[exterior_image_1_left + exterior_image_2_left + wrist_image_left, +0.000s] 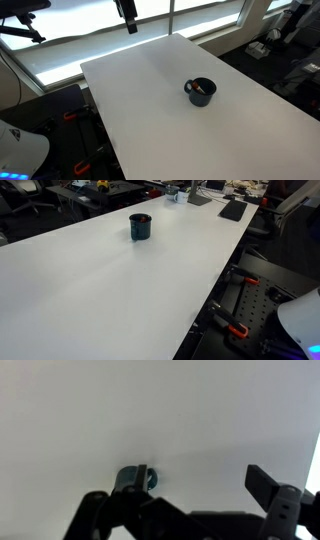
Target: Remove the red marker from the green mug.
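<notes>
The green mug (200, 92) stands upright on the white table (150, 110), dark with a side handle. The red marker (200, 88) lies inside it, its tip leaning on the rim. In an exterior view the mug (140, 227) sits toward the table's far end with a trace of red at its mouth (141, 218). My gripper (127, 14) hangs high above the table's far edge, well away from the mug. In the wrist view the gripper (198, 475) is open and empty, and the mug (151, 480) shows small, partly behind one finger.
The table's edges drop to a dark floor with robot base hardware (245, 310). Windows (90, 20) run behind the table. Desks with clutter (200, 192) stand beyond the far end.
</notes>
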`<control>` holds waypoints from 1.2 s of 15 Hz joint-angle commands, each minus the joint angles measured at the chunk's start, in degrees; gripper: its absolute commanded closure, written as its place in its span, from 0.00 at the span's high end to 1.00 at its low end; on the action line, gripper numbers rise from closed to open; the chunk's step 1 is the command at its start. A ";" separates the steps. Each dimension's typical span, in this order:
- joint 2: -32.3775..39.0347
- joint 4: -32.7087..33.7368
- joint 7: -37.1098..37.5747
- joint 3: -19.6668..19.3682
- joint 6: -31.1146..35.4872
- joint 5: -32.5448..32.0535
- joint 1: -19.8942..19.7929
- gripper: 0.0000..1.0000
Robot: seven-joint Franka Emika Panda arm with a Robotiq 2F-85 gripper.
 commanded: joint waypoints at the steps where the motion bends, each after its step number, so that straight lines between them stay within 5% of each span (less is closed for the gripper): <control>1: 1.35 1.27 -1.57 -0.77 0.14 -0.30 -0.65 1.00; 9: 4.07 3.21 -2.87 -1.04 0.31 -0.94 -0.94 1.00; 18: 24.80 23.93 -20.78 -5.20 -8.44 4.28 1.04 1.00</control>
